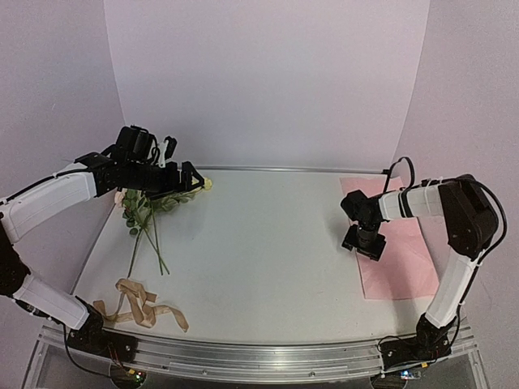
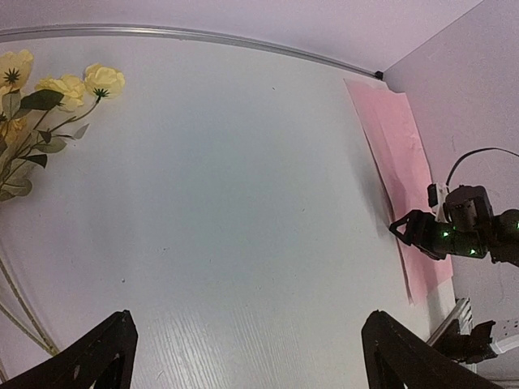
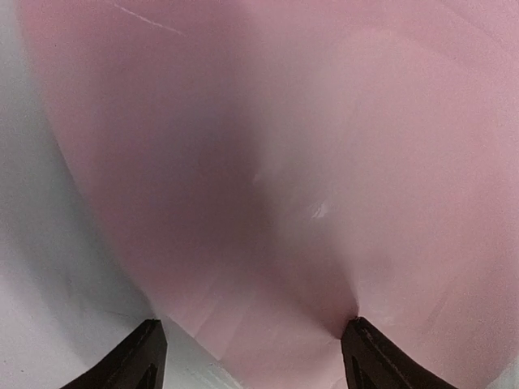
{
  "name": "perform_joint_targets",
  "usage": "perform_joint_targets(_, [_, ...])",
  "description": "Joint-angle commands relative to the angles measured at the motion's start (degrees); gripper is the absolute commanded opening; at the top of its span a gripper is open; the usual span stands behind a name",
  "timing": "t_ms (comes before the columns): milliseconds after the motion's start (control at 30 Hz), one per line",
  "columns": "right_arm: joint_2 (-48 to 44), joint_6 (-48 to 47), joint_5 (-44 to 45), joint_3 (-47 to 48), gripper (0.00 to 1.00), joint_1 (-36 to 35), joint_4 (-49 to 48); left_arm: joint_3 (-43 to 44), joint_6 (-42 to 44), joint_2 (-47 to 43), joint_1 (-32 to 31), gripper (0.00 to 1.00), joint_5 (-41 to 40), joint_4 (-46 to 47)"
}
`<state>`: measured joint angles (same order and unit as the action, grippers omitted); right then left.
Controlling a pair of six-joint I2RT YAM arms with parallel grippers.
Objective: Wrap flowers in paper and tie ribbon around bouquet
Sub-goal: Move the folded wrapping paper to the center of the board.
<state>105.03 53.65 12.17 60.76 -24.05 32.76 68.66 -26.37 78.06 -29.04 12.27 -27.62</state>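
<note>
Nearest to me, at the left front of the table (image 1: 259, 251), the ribbon (image 1: 138, 306) lies loose in a few tan loops and curls, with nothing touching it. Just behind it the thin green stems of the flowers (image 1: 143, 211) run back and slightly left into a clump of leaves. The yellow blooms are at the far end, close to the left wall.

Over on the right, the paper (image 1: 401, 255) lies flat along the table's right side, from near the back corner towards the front. It is well apart from the flowers and the ribbon. The right gripper (image 3: 253, 324) points straight down at the paper's left edge, about halfway along. Its wrist camera sees pink sheet filling the gap between the two fingers (image 3: 369, 356). They stand spread, with the tips down at the sheet, and a small crease runs up to the right-hand one. I can't make out any paper actually pinched.

Further back on the left, the left gripper (image 2: 250, 318) hangs above the flower heads and aims across the table to the right. Its jaws are spread wide with only bare tabletop between them, and the blooms sit off to one side of it.
</note>
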Motion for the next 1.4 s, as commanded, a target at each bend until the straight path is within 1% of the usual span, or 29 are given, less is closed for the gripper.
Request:
perform_joint_targets(0, [0.18, 2.12, -2.90, -4.42, 0.62, 0.00, -4.85, 2.75, 0.61, -0.32, 0.29, 1.00, 0.98, 0.50])
perform_joint_targets(100, [-0.13, 3.08, -3.52, -6.53, 0.49, 0.03, -7.70, 2.63, 0.22, -0.32, 0.30, 1.00, 0.98, 0.55])
perform_joint_targets(200, [-0.57, 3.61, -4.38, -8.79, 0.28, 0.00, -10.91, 2.44, -0.17, -0.42, 0.29, 1.00, 0.99, 0.56])
perform_joint_targets(367, [-1.22, 3.85, -6.90, -10.19, 0.00, -0.84, -13.51, 1.96, -0.70, -0.33, 0.30, 1.00, 0.82, 0.92])
perform_joint_targets(467, [-1.90, 5.35, -7.96, -10.49, 0.00, -3.87, -14.54, 1.40, -1.47, -0.24, 0.30, 1.00, 0.92, 1.74])
perform_joint_targets(567, [-2.36, 8.42, -9.33, -10.22, 0.00, -8.68, -15.92, 0.77, -2.16, 0.03, 0.29, 1.00, 1.24, 2.63])
perform_joint_targets(667, [-1.61, 11.50, -10.08, -7.96, 0.00, -15.26, -16.41, 0.01, -2.67, 0.26, 0.30, 1.00, 1.27, 3.45])
perform_joint_targets(733, [0.22, 13.23, -10.74, -5.47, 0.00, -20.68, -16.42, -0.50, -3.11, 0.67, 0.25, 1.00, 1.41, 3.83])
perform_joint_targets(833, [2.73, 15.12, -11.71, -2.08, 0.00, -26.61, -16.51, -1.72, -3.95, 1.20, 0.29, 1.00, 1.93, 4.69])
perform_joint_targets(900, [3.14, 15.24, -11.68, -0.51, 0.00, -29.14, -16.50, -2.99, -4.66, 1.60, 0.29, 1.00, 2.48, 5.60])
perform_joint_targets(967, [1.65, 14.60, -11.70, -0.23, 0.00, -29.62, -16.45, -4.79, -5.44, 2.41, 0.25, 1.00, 3.73, 7.05])
perform_joint_targets(1033, [-1.17, 13.09, -11.22, 0.27, 0.02, -29.44, -16.04, -7.32, -6.42, 3.55, 0.10, 1.00, 6.43, 9.92])
perform_joint_targets(1133, [-7.15, 10.89, -9.90, 1.19, 0.19, -28.87, -14.22, -9.89, -8.00, 6.58, -1.44, 1.00, 10.29, 12.99])
perform_joint_targets(1167, [-8.60, 10.59, -9.44, 1.14, 0.26, -28.69, -13.50, -10.14, -8.11, 7.65, -2.49, 1.00, 10.53, 13.40])
perform_joint_targets(1233, [-12.97, 10.05, -8.10, -0.16, 0.44, -28.26, -11.58, -11.16, -8.89, 9.72, -4.97, 1.00, 10.63, 15.00])
perform_joint_targets(1300, [-16.16, 9.73, -5.50, -2.38, 0.59, -27.59, -8.24, -12.67, -10.60, 11.73, -7.21, 1.00, 11.39, 18.08])
perform_joint_targets(1367, [-19.40, 9.91, -3.85, -6.16, 0.69, -25.87, -6.18, -13.90, -12.76, 13.67, -8.58, 1.00, 13.21, 21.89])
